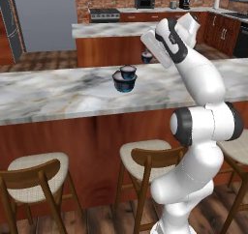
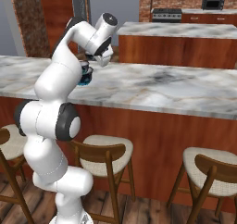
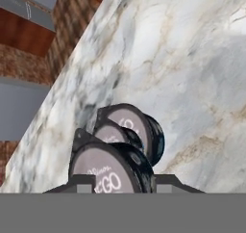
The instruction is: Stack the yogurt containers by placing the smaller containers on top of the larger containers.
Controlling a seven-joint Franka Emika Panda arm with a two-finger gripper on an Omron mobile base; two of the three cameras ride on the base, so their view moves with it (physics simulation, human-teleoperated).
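Item: marble counter [image 1: 53, 90], running across the middle of the left base view. On it, just left of centre, stands the widest tub [image 1: 124, 84]. The middle-sized tub [image 1: 128, 72] appears to sit on its pale lid, set slightly toward the right, though whether it rests squarely there cannot be told. Right of these, higher in the frame and apart from the pair, is the tiniest tub [image 1: 146, 58], raised off the counter. The gripper [image 3: 122, 183] is narrowly parted and clamped on this tub's sides, its lid low in the hand view. Step in hand, as judged: carrying the last tub to the stack. The next move calls for centring it over the middle lid, lowering level, then releasing.
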